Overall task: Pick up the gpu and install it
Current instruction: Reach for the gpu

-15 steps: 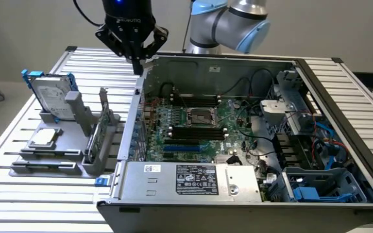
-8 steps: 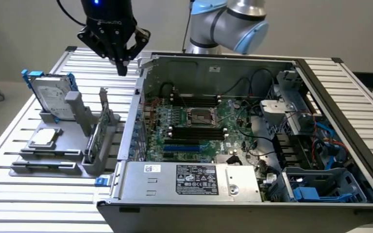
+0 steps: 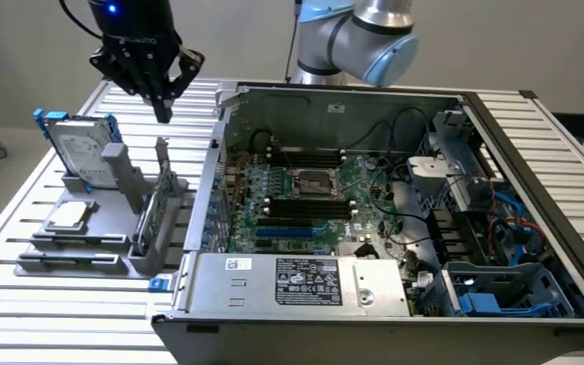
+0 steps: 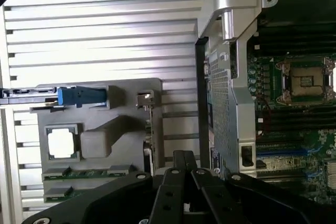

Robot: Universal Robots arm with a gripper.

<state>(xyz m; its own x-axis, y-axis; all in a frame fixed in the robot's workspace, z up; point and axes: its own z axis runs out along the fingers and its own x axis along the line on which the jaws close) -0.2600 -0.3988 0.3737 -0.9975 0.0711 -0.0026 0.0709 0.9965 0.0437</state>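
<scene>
**Q:** What sits outside the computer case [image 3: 373, 190], on the exterior view's left?

**A:** A grey holder [image 3: 69, 245] on the slatted desk [image 3: 28, 304], with a blue-railed hard drive [image 3: 77, 144] upright in it. Closer to the case, the gpu [image 3: 148, 220] stands on edge, long axis alongside the case's wall, silver bracket rising at the far end.

**Q:** And the end effector [image 3: 163, 114]?

**A:** Above that bracket, apart from it, fingers pressed together, empty.
</scene>
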